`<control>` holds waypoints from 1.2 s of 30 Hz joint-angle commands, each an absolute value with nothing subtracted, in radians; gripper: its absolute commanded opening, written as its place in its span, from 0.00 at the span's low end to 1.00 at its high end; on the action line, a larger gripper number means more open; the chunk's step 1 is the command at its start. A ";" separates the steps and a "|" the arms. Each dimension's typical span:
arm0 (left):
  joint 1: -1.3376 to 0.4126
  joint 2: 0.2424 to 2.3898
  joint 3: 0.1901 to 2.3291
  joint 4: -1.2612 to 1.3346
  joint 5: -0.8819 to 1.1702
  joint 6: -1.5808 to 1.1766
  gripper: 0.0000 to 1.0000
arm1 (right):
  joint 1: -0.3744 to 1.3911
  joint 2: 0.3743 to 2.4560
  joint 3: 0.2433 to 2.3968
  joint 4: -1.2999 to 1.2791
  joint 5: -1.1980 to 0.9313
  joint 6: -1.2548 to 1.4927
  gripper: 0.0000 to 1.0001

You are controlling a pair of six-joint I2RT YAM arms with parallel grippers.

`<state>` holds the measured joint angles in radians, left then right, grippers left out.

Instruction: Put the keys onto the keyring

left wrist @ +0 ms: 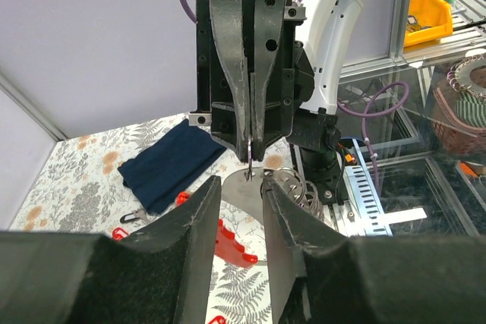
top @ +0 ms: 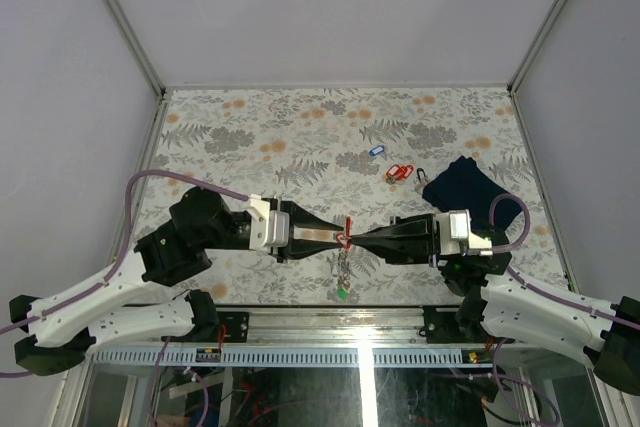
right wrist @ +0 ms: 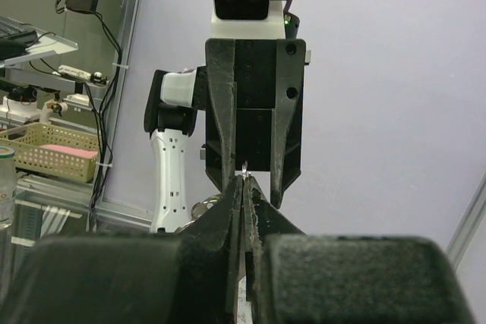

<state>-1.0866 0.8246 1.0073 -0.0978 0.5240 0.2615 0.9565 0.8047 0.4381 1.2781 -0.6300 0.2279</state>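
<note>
On the counter (top: 250,137), toward its right side: folded cloth (top: 462,185). Just left of the cloth, a small clip (top: 421,174). Left of that, still near the cloth, two tagged keys (top: 398,173). Farther left and behind, another tagged key (top: 376,150). Well left of the cloth and nearer the front edge, above the counter: left pincer (top: 338,237) and right pincer (top: 354,240) tip to tip, held key (top: 347,226) between, keyring (top: 343,263) hanging beneath.

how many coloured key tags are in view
5: blue tag mid-table; two red tags beside the navy cloth; another red tag between the left tool and right tool; green tag dangling from the keyring below them. More may be hidden.
</note>
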 commanded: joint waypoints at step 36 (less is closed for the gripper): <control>-1.087 0.864 1.122 -0.198 0.522 0.311 0.00 | 0.960 0.572 0.553 0.639 -0.534 -0.115 0.30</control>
<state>-1.0866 0.8677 1.0702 -0.1955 0.5354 0.2852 0.9569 0.6247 0.4519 0.8761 -0.6090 0.0128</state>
